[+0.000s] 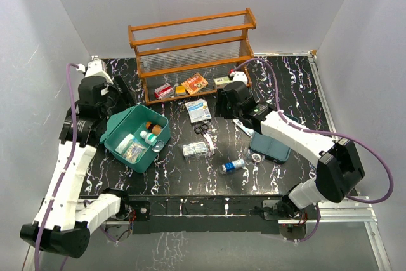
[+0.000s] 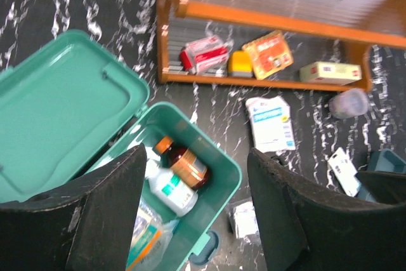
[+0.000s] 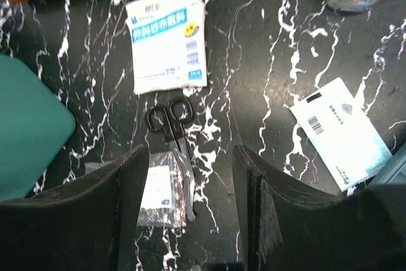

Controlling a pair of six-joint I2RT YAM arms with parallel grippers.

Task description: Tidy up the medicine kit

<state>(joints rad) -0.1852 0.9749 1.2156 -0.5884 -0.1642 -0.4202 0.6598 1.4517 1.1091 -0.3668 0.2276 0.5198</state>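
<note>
Left tool (image 2: 198, 176): parted, empty, over medicine kit (image 2: 70, 106).
Right tool (image 3: 190, 169): parted above scissors (image 3: 170, 122).
Risk: flat scissors slip my pinch.

You had the left arm (image 1: 63, 169) standing up along the left side, bent inward at the wrist, the left gripper (image 2: 196, 220) facing forward and down, fingers spread wide. Your right arm (image 1: 298, 134) lay stretched diagonally inward, the right gripper (image 3: 190, 214) equally spread, holding nothing.

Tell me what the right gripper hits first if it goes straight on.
Probably the scissors on the table, lying in line with the open right gripper; a clear packet sits just beside them. Depth is uncertain.
</note>
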